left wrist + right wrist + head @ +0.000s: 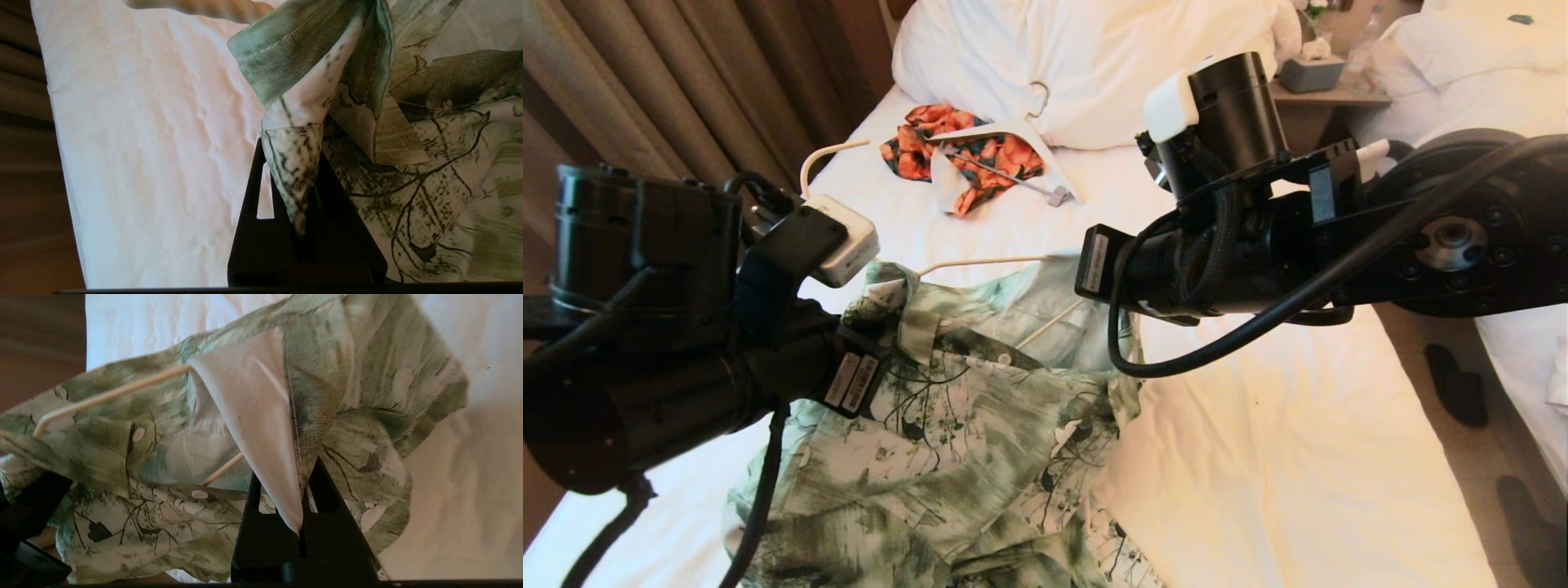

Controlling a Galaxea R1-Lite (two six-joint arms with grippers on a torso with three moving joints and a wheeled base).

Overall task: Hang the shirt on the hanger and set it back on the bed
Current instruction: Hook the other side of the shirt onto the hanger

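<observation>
The green-and-white leaf-print shirt (pixel 964 441) is stretched between both arms over the bed (pixel 1258 425), collar end towards the pillows. My left gripper (pixel 292 151) is shut on a pinched fold of its printed cloth (pixel 294 179). My right gripper (pixel 286 469) is shut on another fold that shows the pale inside of the cloth (pixel 261 428). The thin cream hanger (pixel 980 263) runs inside the shirt's upper part. Its rods (pixel 114 392) show through the open front beside two white buttons. In the head view both grippers' fingers are hidden behind the wrists.
An orange floral garment (pixel 964 155) and a broad white clip hanger (pixel 1013 135) lie by the big pillows (pixel 1094 57). Curtains (pixel 686 73) hang on the left. A nightstand (pixel 1327 98) with a tissue box, a second bed (pixel 1486 73) and dark slippers (pixel 1458 384) are on the right.
</observation>
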